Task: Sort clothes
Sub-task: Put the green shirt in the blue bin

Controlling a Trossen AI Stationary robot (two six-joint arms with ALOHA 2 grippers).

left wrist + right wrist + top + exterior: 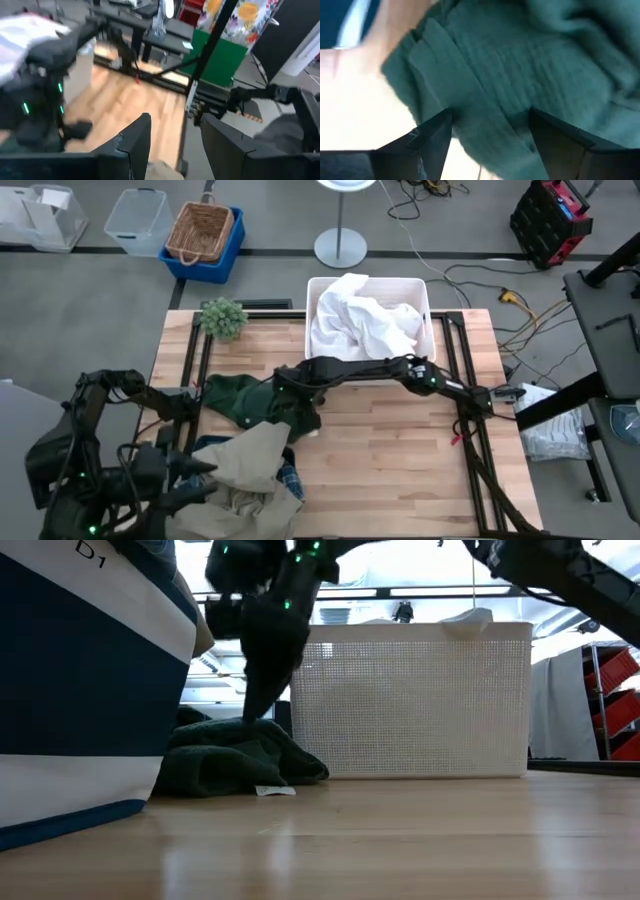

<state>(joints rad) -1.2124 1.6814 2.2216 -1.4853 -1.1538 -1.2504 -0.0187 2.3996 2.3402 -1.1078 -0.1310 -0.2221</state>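
1. The dark green garment (245, 402) lies bunched on the wooden table (400, 470), just left of the middle. In the low view it is a soft, low heap in front of the white bin.

2. The right gripper (287, 383) is down on this garment, at about 3 o'clock on the heap. Its arm reaches all the way across from the right side, because the green cloth is far from that arm's base.

3. In the right wrist view the two fingers are spread apart, with a fold of green cloth between them. They are not pinching it yet. I think they are open wide so they can take in a thick fold.

4. The white bin (427, 305) sits at 12 o'clock on the table. White clothes (365, 320) fill it and poke over the rim. It looks like the place for whites, so the green one probably needs another spot.

5. A pile waits at 7 o'clock: a khaki tan garment (245, 455) on top and a bit of blue-and-white plaid (290, 480) showing under it. They are heaped, so I think they are not sorted yet.

6. The left gripper (172, 145) waits near that pile, at the table's left front corner. Its fingers are spread and hold nothing.

7. A small green plant (222, 317) stands at 11 o'clock, apart from the clothes.
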